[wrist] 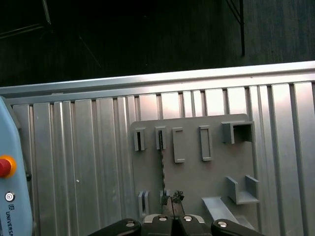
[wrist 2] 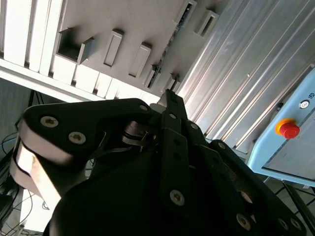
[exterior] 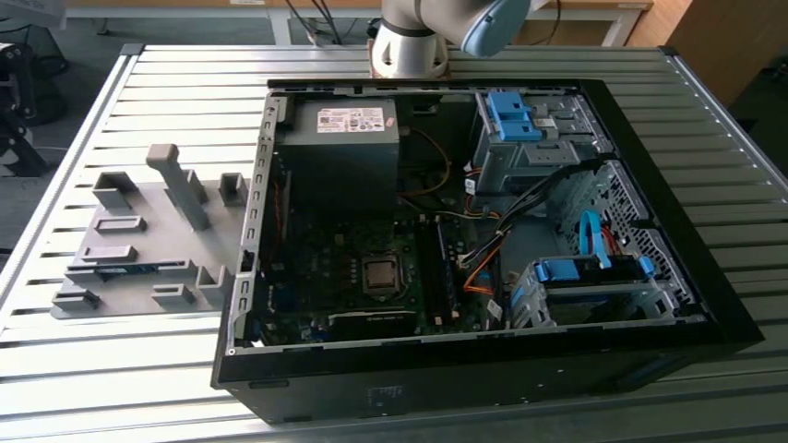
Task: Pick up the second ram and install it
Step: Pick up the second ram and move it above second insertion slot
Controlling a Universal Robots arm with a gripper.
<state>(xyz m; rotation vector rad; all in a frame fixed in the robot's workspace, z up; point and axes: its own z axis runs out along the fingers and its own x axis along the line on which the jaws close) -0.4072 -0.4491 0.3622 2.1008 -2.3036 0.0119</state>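
Bright daylight, glare on the ribbed metal table (exterior: 99,369), dark shadow inside the open computer case (exterior: 369,388).

The exterior view looks steeply down on the computer case (exterior: 468,231) and grey holder plate (exterior: 142,249); both wrist views face that plate from above, past the gripper (wrist: 172,201).

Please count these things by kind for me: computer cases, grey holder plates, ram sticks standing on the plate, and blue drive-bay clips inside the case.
Computer case: 1
Grey holder plate: 1
Ram stick on the plate: 1
Blue drive-bay clips: 2
Total: 5
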